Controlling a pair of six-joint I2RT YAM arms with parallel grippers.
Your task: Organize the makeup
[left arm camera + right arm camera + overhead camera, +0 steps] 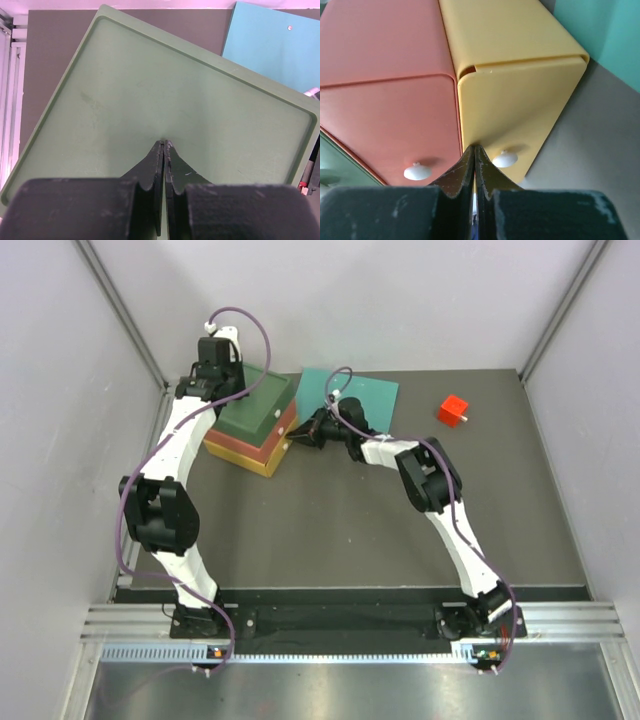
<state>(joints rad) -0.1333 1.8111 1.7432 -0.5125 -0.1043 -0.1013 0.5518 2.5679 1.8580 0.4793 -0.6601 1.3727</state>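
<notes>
Dark grey table (330, 530) with pale walls around it, and both arms are reaching to the far left part of it.

The left gripper (164, 142) has its jaws pressed together with nothing between them. It hangs right over the flat green top (150, 90) of a little drawer unit (255, 420). I can't tell from the wrist view if the tips actually touch that top.

The right gripper (473, 147) is pinched closed too, and empty. Its tips sit at the seam between the yellow drawer (520, 100) and the orange-red drawer (390, 115), just beside the yellow one's white knob (505, 160). The orange-red drawer has its own white knob (417, 171) a bit further off. Both drawers look pushed in.

From above, the unit stacks green, then red, then yellow at the bottom. A teal mat (370, 392) lies flat just to the right of it, and a red cube (453, 410) sits well off to the right.

As for the makeup, none of it shows in any view.
</notes>
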